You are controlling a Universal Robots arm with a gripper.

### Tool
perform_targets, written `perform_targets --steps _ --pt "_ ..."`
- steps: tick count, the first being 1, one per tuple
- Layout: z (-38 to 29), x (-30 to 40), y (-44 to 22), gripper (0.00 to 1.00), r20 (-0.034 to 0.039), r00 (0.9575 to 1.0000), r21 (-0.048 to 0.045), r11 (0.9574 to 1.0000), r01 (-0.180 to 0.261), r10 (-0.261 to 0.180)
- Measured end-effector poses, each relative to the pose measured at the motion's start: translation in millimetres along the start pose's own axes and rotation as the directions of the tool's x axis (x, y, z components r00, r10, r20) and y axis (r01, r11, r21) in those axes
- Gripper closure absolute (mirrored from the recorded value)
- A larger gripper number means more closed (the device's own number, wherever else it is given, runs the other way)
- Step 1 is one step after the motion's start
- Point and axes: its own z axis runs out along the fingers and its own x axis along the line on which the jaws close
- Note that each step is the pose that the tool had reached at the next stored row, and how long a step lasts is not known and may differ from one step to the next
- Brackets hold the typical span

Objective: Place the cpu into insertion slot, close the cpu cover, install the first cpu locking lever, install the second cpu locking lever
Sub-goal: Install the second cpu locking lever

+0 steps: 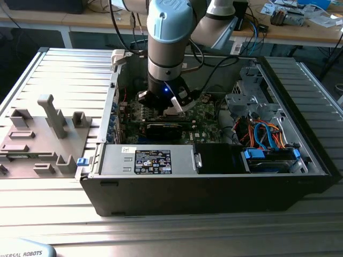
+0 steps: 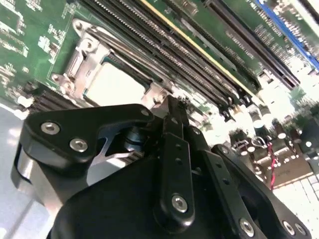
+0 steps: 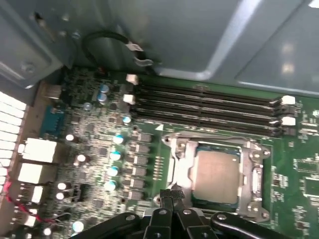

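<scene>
The cpu [image 3: 217, 177] lies flat in the insertion slot [image 3: 199, 201] on the green motherboard [image 3: 299, 169], its dull silver top showing. The cpu cover [image 3: 251, 174] is down around it, framing the chip. A thin metal lever rod [image 3: 209, 138] runs along the socket edge beside the memory slots. My gripper [image 3: 172, 193] is shut, its black fingertips pressed together at one edge of the socket, just off the cover's corner. In the second wrist view the gripper [image 2: 172, 107] stands just beside the cpu [image 2: 117, 84] and the cover [image 2: 87, 52]. In the exterior view the gripper [image 1: 163, 104] reaches down into the open computer case.
Long black memory slots [image 3: 209, 107] run beside the socket. Rows of capacitors [image 3: 114, 157] stand on its other side. The case wall [image 3: 199, 35] rises close behind. In the exterior view a power supply [image 1: 150, 160] and cabled drive bays [image 1: 268, 139] fill the case, and a grey fixture [image 1: 43, 134] sits at that view's left.
</scene>
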Motion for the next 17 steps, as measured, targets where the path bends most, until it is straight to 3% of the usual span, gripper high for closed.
perform_targets --steps 3,5,7,12,17 --pt "0.4 -12.7 0.8 0.89 -0.0099 0.9999 0.0056 1.0 -0.002 0.002" --pt "0.6 -17.4 1.6 0.89 -0.0139 0.9999 0.0075 1.0 -0.003 0.003" --pt "0.8 -20.5 2.7 0.89 -0.017 0.9998 0.016 0.9999 -0.003 0.004" --pt "1.6 -27.5 6.0 0.89 -0.024 0.9997 0.0533 0.9986 -0.004 0.006" --pt "3.3 -39.3 13.3 0.89 -0.0372 0.9993 0.1134 0.9935 -0.005 0.01"
